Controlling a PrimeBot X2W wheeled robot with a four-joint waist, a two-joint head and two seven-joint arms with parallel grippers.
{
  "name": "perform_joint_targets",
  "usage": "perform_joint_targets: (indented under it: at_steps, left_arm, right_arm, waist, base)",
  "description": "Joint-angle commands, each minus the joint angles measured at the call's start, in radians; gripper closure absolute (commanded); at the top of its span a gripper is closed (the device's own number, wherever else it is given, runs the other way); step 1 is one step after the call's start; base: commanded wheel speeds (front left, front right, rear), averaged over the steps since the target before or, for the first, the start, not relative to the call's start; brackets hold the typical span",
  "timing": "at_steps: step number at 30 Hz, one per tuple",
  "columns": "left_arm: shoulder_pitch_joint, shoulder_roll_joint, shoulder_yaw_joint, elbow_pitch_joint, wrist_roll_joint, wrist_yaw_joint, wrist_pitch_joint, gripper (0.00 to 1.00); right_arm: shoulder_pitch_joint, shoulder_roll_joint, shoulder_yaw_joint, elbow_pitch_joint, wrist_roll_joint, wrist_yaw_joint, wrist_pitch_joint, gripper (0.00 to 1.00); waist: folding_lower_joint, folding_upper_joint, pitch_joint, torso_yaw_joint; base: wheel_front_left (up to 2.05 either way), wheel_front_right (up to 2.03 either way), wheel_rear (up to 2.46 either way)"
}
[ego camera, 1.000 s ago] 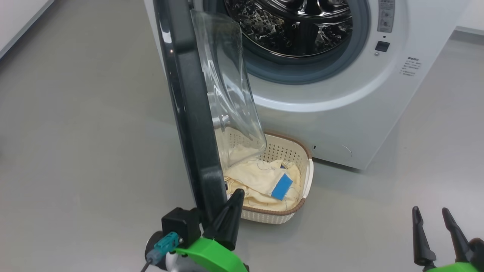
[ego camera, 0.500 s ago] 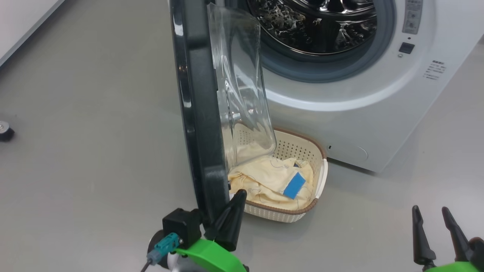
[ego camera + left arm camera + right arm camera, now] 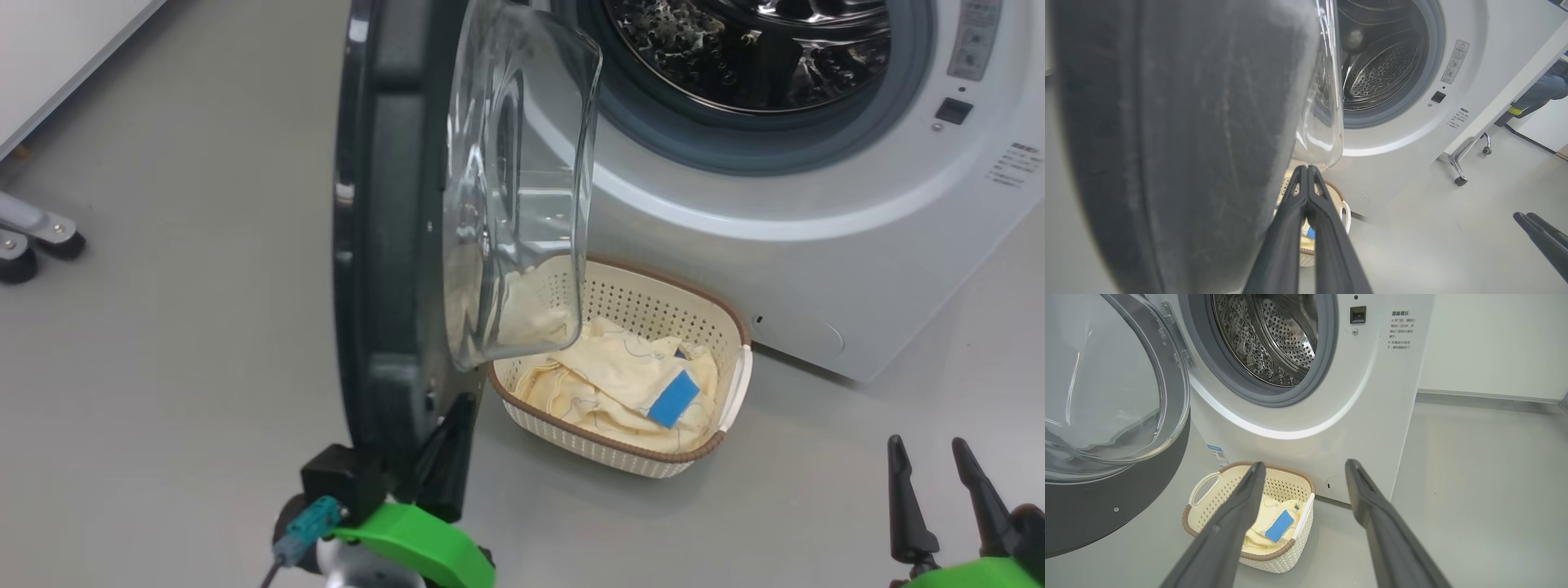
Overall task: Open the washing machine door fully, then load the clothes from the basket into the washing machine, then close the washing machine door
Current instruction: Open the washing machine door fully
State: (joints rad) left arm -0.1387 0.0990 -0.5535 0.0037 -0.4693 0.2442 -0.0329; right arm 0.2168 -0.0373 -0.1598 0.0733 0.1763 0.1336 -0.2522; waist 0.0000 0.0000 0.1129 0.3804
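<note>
From the head view we see the washing machine door (image 3: 384, 204) swung out edge-on, its glass bowl hanging over the near end of the basket (image 3: 653, 306), which sits on the grey floor (image 3: 163, 327) just in front of the washing machine (image 3: 775, 261) with the clothes (image 3: 612, 376) inside. The left claw (image 3: 457, 416) sits at the door's lower edge and the right claw (image 3: 928, 445) hovers well apart, its fingers spread. Two castors (image 3: 16, 261) stand at the far left. In the left wrist view we find what the head view hides: the left claw (image 3: 1306, 169) has its fingers pressed together, just beside the door's black ring (image 3: 1188, 122) and gripping nothing. In the right wrist view the right claw (image 3: 1304, 465) gapes wide. We also make out a blue sticker (image 3: 1215, 454) low on the machine, the open drum (image 3: 1274, 339) and a white wall (image 3: 1494, 343).
</note>
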Motion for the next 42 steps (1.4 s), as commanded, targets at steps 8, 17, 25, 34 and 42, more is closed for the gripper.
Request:
perform_joint_targets:
  at_steps: [8, 17, 25, 34, 42]
  left_arm:
    - [-0.043, 0.044, 0.145, 0.024, -0.02, 0.083, -0.074, 1.0]
    - [-0.092, 0.07, 0.248, 0.129, -0.044, 0.111, -0.141, 1.0]
    - [-0.156, 0.077, 0.334, 0.237, -0.063, 0.138, -0.192, 1.0]
    - [-0.227, 0.087, 0.459, 0.343, -0.073, 0.155, -0.226, 1.0]
    - [-0.283, 0.095, 0.597, 0.417, 0.007, 0.133, -0.229, 1.0]
  right_arm:
    - [-0.041, -0.039, 0.03, -0.028, 0.004, -0.003, -0.01, 0.0]
    - [-0.045, -0.061, 0.041, -0.026, 0.007, -0.003, -0.01, 0.0]
    - [-0.039, -0.072, 0.042, -0.033, 0.011, -0.003, -0.01, 0.0]
    - [-0.048, -0.085, 0.058, -0.036, 0.014, -0.003, -0.01, 0.0]
    - [-0.06, -0.088, 0.074, -0.031, 0.015, -0.003, -0.01, 0.0]
  waist:
    - [0.0, 0.0, 0.024, 0.018]
    - [0.0, 0.0, 0.042, 0.003]
    - [0.0, 0.0, 0.053, -0.007]
    - [0.0, 0.0, 0.07, -0.039]
    - [0.0, 0.0, 0.079, -0.078]
  base:
    - [0.0, 0.0, 0.0]
    - [0.0, 0.0, 0.0]
    - [0.0, 0.0, 0.0]
    - [0.0, 0.0, 0.0]
    - [0.0, 0.0, 0.0]
